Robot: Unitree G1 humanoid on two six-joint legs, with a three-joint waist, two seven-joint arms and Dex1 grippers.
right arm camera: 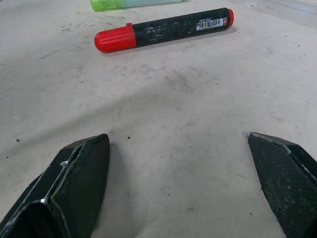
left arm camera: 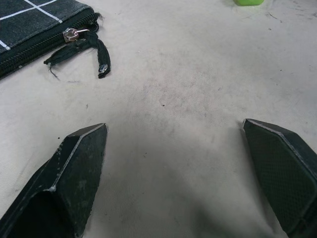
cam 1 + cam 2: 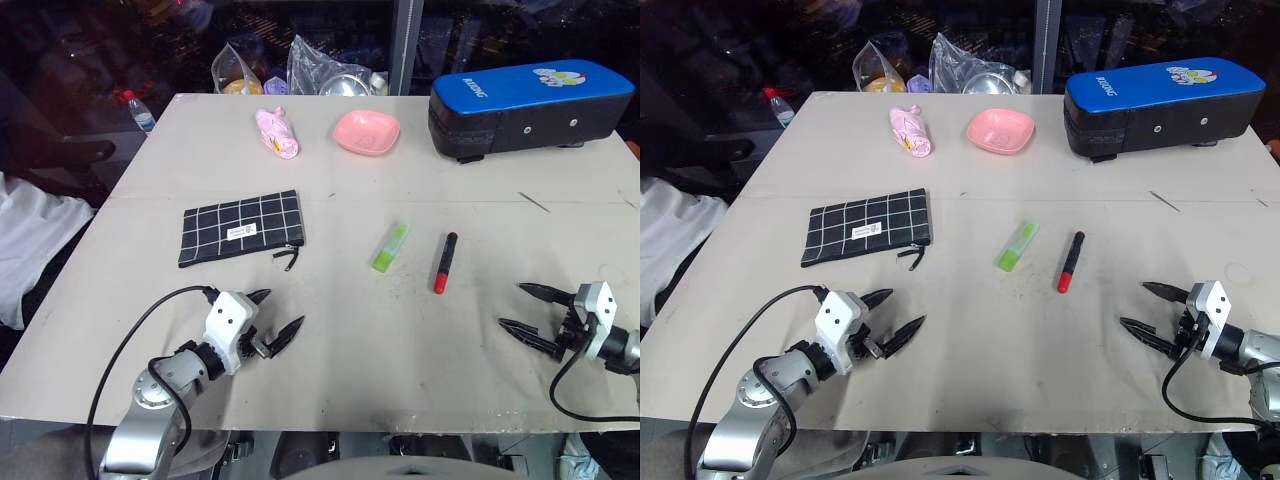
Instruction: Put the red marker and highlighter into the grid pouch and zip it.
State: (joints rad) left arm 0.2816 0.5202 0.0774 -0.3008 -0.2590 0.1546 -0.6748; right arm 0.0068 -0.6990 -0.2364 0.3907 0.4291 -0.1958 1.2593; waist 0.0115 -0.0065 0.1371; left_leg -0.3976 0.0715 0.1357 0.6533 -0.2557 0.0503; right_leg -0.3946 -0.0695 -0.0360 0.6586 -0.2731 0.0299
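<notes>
From the left eye view, nothing of the task is done yet. The pouch [image 3: 242, 229] lies flat toward the left edge of the table [image 3: 330, 340], about halfway between its near and far edges. The highlighter [image 3: 390, 247] and the marker [image 3: 445, 262] lie side by side near the middle of the table, well apart from the pouch. The left gripper [image 3: 278, 318] hovers near the near edge, jaws spread and empty. The right gripper [image 3: 532, 312] is near the near right corner, also spread wide with nothing in it.

In the left wrist view, the zipper pull [image 2: 72, 34] sits at the pouch corner, and the zip looks closed there, though I cannot be sure along its whole length.

In the right wrist view, the marker lies straight ahead of the spread fingers [image 1: 74, 188], with the highlighter just behind it.

My judgement: the step in hand is the first reach. The pouch probably must be opened first, so the left gripper needs to take the pull while the other steadies the fabric.
</notes>
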